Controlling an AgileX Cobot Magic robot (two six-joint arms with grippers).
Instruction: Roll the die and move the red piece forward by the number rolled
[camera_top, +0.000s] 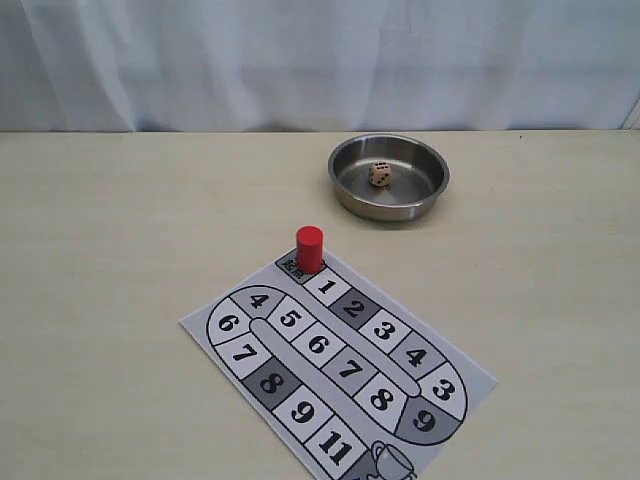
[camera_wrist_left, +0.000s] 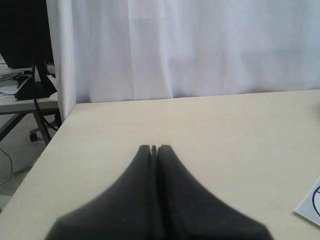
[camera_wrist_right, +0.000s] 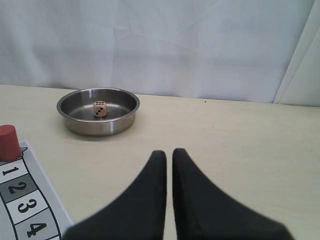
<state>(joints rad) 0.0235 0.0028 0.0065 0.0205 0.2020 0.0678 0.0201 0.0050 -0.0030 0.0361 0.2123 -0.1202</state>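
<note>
Nothing seems done yet: the die (camera_top: 380, 174) lies in the steel bowl (camera_top: 420, 176), the red piece (camera_top: 310, 248) stands at the game board's (camera_top: 318, 345) start, and the left hand (camera_wrist_left: 154, 148) and right hand (camera_wrist_right: 169, 154) are clenched empty.

surface: pale wooden table (camera_top: 120, 250) | on it: steel bowl (camera_top: 400, 208), numbered game board (camera_top: 318, 345) | bowl and board apart

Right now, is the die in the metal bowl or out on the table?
In. The die sits on the floor of the metal bowl, inside its rim, in both exterior and right wrist views.
</note>
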